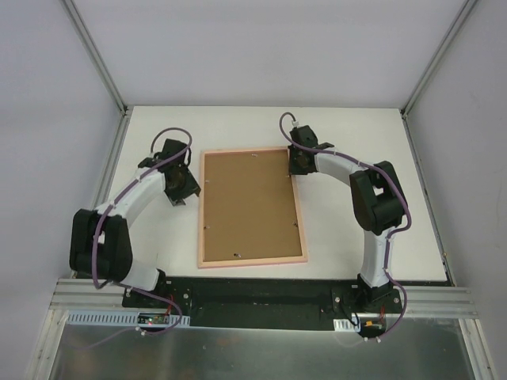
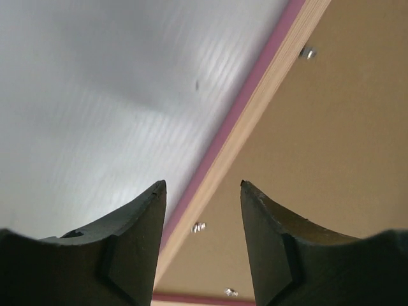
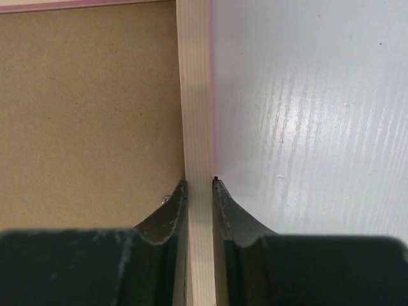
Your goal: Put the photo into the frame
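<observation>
You cannot see the front of the thin pink-and-peach rectangular picture frame point(image 1: 252, 260). It lies face down on the white tabletop point(image 1: 356, 142), and the plain brown backing board point(image 1: 249, 206) covers whatever sits inside it. From above, the right arm's fingers point(image 3: 167, 220) are hidden under the black wrist housing point(image 1: 303, 146) at the frame's far right corner. Only the right wrist camera shows you their clamp on the frame's rail, which runs off the bottom edge between them. The left wrist camera cuts the frame off at the top and right edges, and the left arm's fingers point(image 2: 137, 242), spread apart, lose their bases at the bottom edge. The small metal tabs point(image 2: 199, 226) along the frame's inner edge are blurred there and mere specks from above.
</observation>
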`<control>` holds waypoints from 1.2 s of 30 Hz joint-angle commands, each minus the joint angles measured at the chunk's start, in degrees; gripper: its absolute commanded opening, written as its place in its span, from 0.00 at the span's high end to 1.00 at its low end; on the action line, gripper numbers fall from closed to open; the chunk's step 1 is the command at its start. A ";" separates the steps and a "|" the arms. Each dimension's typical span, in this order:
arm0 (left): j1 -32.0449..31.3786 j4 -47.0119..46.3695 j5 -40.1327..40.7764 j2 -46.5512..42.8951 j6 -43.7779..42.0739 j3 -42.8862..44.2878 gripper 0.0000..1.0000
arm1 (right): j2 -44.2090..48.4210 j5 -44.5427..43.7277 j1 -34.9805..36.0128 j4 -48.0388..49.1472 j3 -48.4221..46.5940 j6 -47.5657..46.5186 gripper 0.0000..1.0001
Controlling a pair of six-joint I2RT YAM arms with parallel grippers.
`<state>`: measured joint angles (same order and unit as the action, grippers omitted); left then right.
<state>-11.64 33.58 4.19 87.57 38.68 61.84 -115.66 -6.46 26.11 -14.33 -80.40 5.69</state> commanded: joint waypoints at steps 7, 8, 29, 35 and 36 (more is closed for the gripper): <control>-12.86 5.26 -5.86 -27.09 33.37 -22.54 0.50 | -0.80 -2.07 -1.32 -9.32 1.21 2.83 0.99; -15.14 5.35 -6.03 -28.58 35.31 -23.69 0.51 | -0.89 -2.07 -1.41 -9.32 1.21 3.01 0.99; -42.50 3.42 -4.54 -23.42 54.92 -27.74 0.50 | -1.33 -1.89 -1.76 -9.23 0.68 3.71 0.99; -42.41 0.08 -1.29 -21.57 55.46 -27.92 0.53 | -0.98 -1.72 -2.11 -8.88 1.47 3.53 0.99; -42.15 -0.27 -0.68 -21.48 55.19 -27.83 0.53 | -0.80 -1.63 -2.20 -8.61 1.74 3.53 0.99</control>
<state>-53.69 34.09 -0.32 65.32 88.42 33.58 -115.63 -6.37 25.30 -15.70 -80.79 8.10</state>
